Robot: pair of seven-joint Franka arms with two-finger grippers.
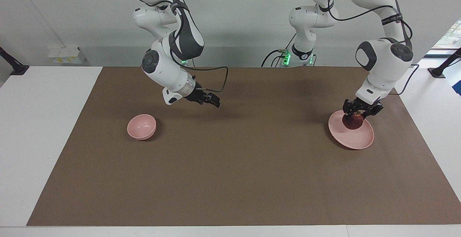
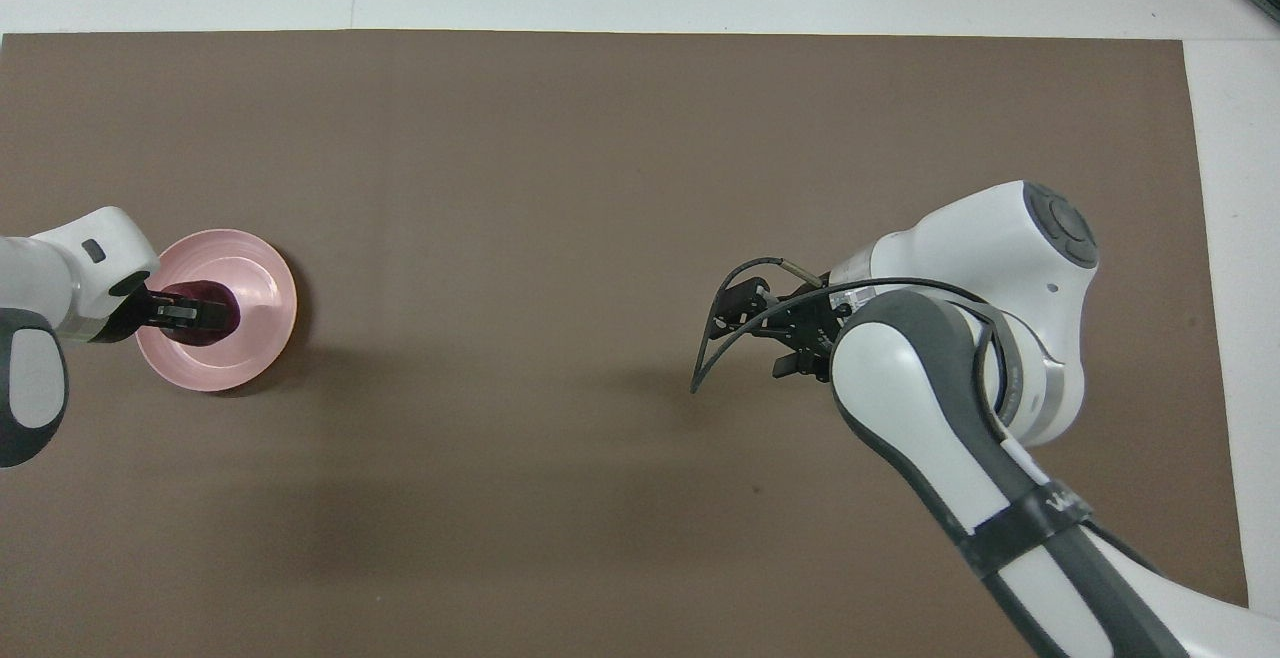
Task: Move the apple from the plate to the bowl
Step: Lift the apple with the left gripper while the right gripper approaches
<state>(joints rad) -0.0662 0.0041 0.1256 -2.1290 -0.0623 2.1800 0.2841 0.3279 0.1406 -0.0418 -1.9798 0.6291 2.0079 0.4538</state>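
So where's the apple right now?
The apple is over the plate at the left arm's end of the table, gripped from above by the left gripper; in the overhead view it covers the plate's middle and part of the side nearest that arm.

No lettering, label or number anywhere is clear enough to read.

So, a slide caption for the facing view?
Left pincer grips the apple on the plate; bowl empty.

A matt brown paper-like sheet (image 1: 230,165) covers the smooth white bench (image 1: 43,129). The pale pink plate (image 1: 354,139) and bowl (image 1: 141,127) look like smooth plastic with a soft sheen. The dark red apple (image 1: 354,121) has glossy skin. Both arms wear glossy white shells.
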